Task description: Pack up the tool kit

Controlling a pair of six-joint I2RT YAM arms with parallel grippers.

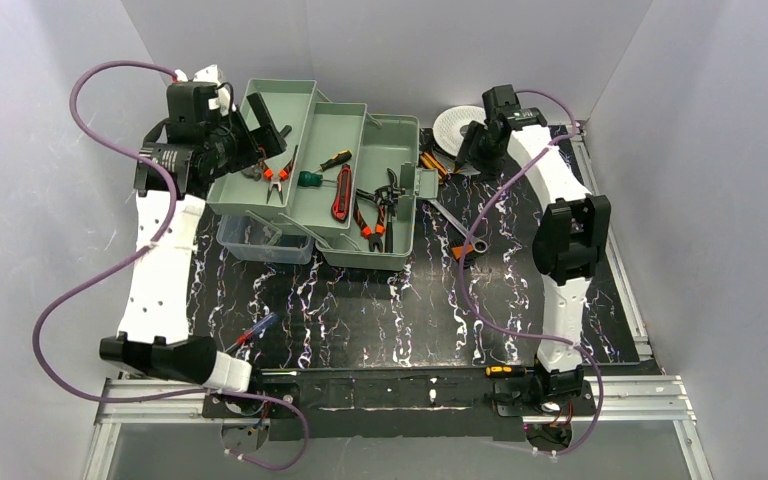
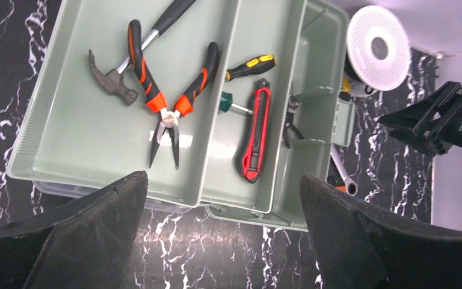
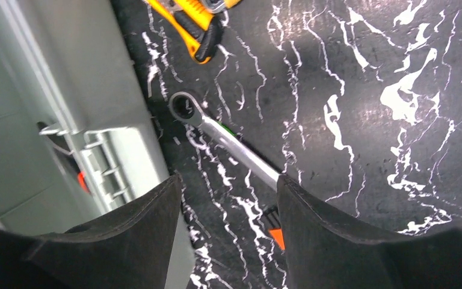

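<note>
The tool kit (image 1: pixel 385 255) stands open at the back of the mat, its green trays (image 2: pixel 84 138) fanned out. A hammer (image 2: pixel 111 78) and orange-handled pliers (image 2: pixel 156 90) lie in the left tray. The middle tray holds a red knife (image 2: pixel 257 129) and two screwdrivers (image 2: pixel 249 66). My left gripper (image 2: pixel 222 232) hangs open above the trays' near edge, with nothing in it. My right gripper (image 3: pixel 228 208) is open low over the mat, right of the box, with nothing held. A steel wrench (image 3: pixel 222 135) lies just ahead of its fingers, and an orange piece shows between them.
A white perforated spool (image 1: pixel 457 127) sits at the back right behind my right gripper (image 1: pixel 465 155). A yellow-handled tool (image 3: pixel 186 18) lies beside the box. A clear plastic box sticks out under the trays. Loose screwdrivers (image 1: pixel 260 328) lie near the arm bases.
</note>
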